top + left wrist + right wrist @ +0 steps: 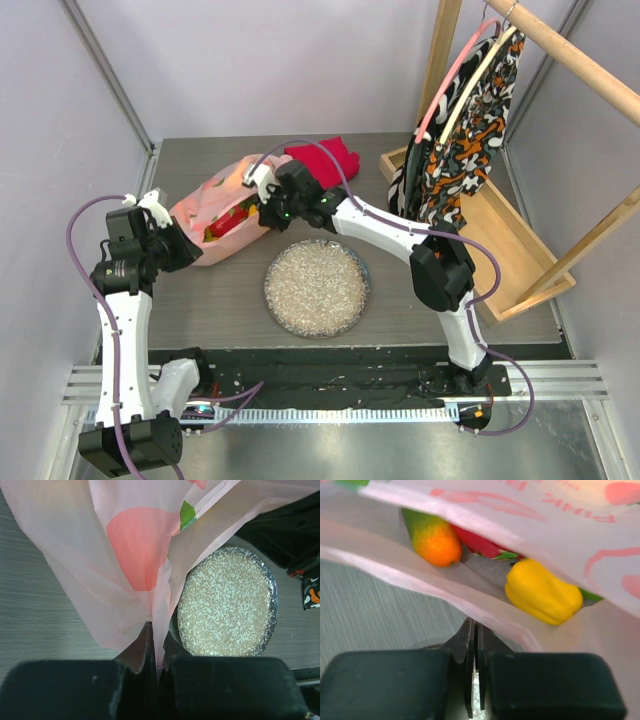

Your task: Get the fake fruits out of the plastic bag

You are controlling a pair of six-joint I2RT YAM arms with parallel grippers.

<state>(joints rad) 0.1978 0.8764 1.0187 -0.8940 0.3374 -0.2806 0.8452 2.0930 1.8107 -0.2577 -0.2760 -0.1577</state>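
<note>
The pale pink plastic bag (212, 212) lies at the back left of the table. My left gripper (188, 250) is shut on a fold of its near end (159, 635); the bag (100, 555) hangs stretched ahead of the jaws. My right gripper (262, 197) is at the bag's mouth, jaws closed at the lower rim (474, 625). Inside the open bag (545, 510) I see an orange-green mango (432, 537), a red dragon fruit (480, 542) and a yellow pepper-like piece (542, 590). A red fruit (228, 222) shows in the open mouth from above. Other fruits are hidden.
A round glittery plate (316, 287) sits in the middle, just right of the bag; it also shows in the left wrist view (227, 605). A folded red cloth (325, 157) lies behind my right gripper. A wooden rack with patterned clothes (465, 130) stands at the right on a wooden base (510, 240).
</note>
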